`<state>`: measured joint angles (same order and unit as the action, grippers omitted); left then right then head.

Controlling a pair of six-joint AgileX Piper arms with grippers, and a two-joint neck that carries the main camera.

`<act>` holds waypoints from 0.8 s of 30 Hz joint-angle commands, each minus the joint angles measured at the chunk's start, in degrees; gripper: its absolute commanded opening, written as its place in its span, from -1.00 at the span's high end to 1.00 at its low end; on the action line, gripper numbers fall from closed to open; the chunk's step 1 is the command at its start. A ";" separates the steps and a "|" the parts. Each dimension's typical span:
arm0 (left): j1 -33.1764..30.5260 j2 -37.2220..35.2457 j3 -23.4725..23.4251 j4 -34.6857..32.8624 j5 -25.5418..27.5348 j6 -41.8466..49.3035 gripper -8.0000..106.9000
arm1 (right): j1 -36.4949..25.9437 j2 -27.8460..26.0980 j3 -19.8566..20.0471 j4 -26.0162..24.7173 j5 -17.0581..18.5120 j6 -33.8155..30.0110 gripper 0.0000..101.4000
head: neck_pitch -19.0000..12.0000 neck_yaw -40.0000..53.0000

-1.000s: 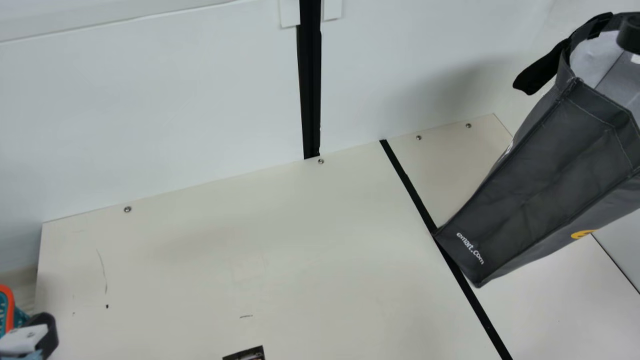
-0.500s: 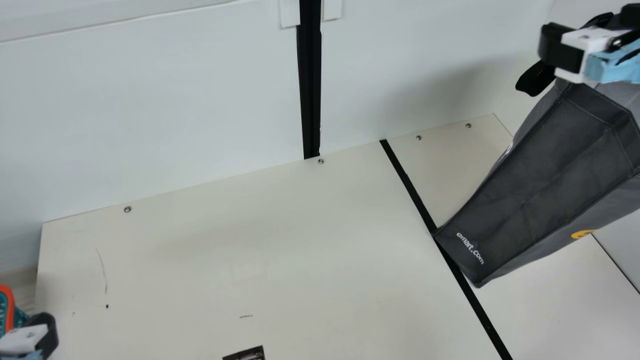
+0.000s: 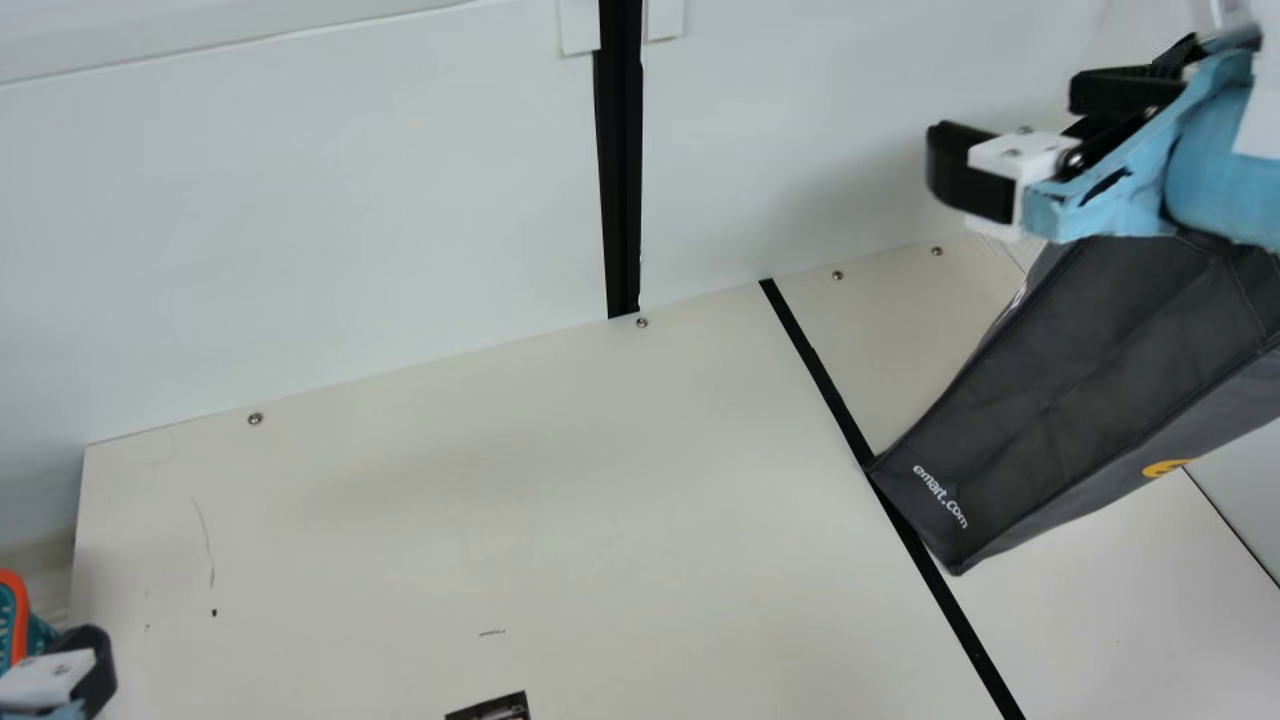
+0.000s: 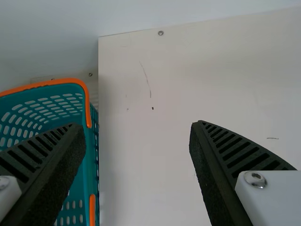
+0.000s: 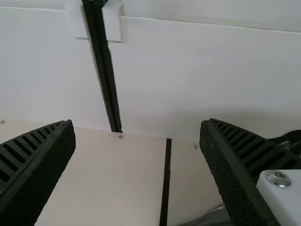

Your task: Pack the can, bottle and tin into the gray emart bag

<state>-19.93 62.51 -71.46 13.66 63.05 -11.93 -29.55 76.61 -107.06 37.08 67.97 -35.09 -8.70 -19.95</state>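
Since the earlier frames, the right gripper has come in from the upper right edge of the main view and slid leftward and down, now covering the bag's open top there. The left gripper has stayed at the lower left edge, and the bag has kept its place. Both hands are spread: in each wrist view the two ribbed fingers stand wide apart. The gray bag is at the right of the main view, its lower end at the black stripe on the table; I cannot tell whether the right gripper touches it. A teal basket with an orange rim shows at the lower left of the main view, beside the table. A small dark item pokes in at the bottom edge, left of centre.
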 commanded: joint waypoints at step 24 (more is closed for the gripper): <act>0.00 0.00 0.00 0.00 0.00 0.00 -0.71 | 10.86 -15.30 35.37 10.27 -16.91 -8.00 -0.79 | -1.30 -0.05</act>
<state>-19.93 62.51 -71.46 13.66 63.05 -11.93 -18.79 61.89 -74.43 46.96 51.36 -42.62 -8.70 -19.95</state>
